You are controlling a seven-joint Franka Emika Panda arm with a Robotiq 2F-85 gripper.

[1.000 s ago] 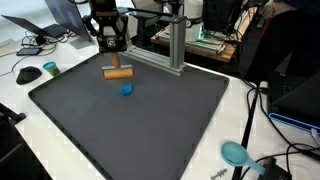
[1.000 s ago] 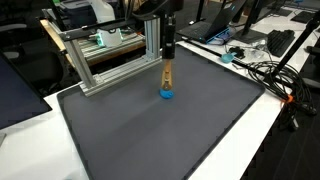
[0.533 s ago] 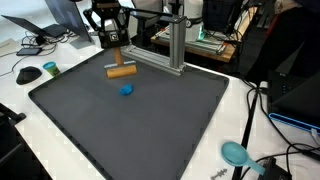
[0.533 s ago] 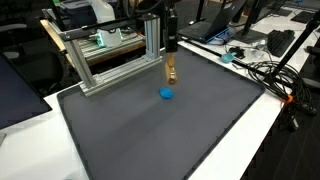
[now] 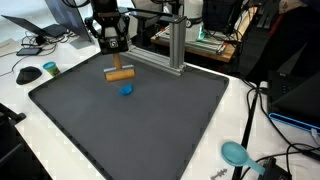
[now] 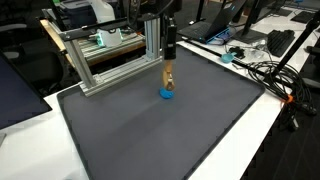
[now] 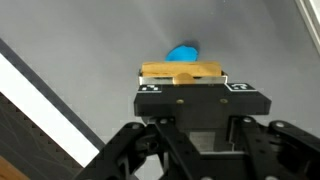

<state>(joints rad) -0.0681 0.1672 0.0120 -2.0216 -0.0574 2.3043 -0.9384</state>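
Gripping a wooden roller, the gripper hangs over the far part of the dark grey mat, close to the mat's far edge. In the wrist view the fingers are closed on the roller's handle, and the roller sits crosswise beyond them. The roller's underside does not touch the mat.

A small blue piece lies on the mat just beside the roller, on the side toward the mat's centre. In an exterior view it lies apart from the roller. In an exterior view from another angle, the wooden roller lines up directly over the blue piece.

Containers: one teal scoop stands off the mat on the white table, by the mat's near corner. It looks empty.

An aluminium frame stands along the mat's far edge, just beside the gripper.

Change against the frames half a second earlier: the gripper and roller keep about the same height over the mat and distance from the blue piece. As earlier, the roller hangs clear of the blue piece, with bare mat showing between them. The blue piece, scoop and frame keep their places on and about the mat.
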